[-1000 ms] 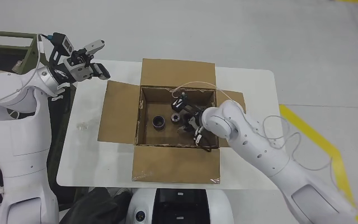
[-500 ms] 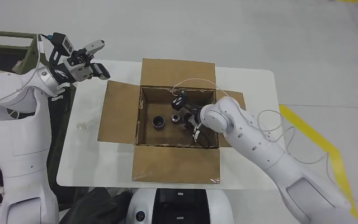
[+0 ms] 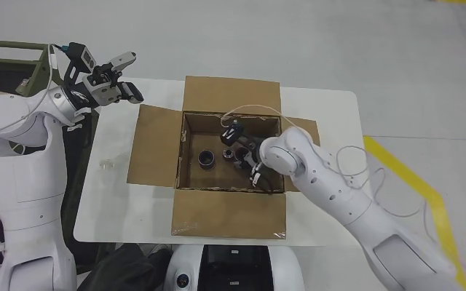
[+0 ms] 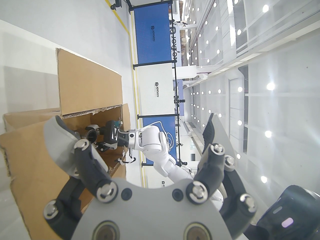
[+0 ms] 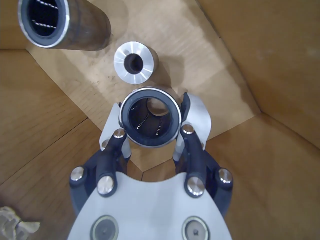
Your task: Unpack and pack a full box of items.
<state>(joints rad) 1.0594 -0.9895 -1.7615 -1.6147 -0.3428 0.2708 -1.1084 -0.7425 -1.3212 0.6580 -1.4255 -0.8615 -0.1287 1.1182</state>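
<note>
An open cardboard box stands mid-table. Inside it my right gripper is shut on a short steel linear bearing with a black inner ring, still standing on the box floor. Beyond the bearing a small silver bushing sits on the floor, and a taller dark bearing sleeve stands past that. From above, the sleeve is left of my right gripper. My left gripper hangs open and empty past the box's far left corner; its spread fingers point past the box.
Torn cardboard shows at the box's rim. A small clear object rests on the white table left of the box. A green cart stands beyond the table's left edge. Box flaps lie spread on all sides.
My right arm has shifted slightly to the left inside the box. The left arm has not moved.
</note>
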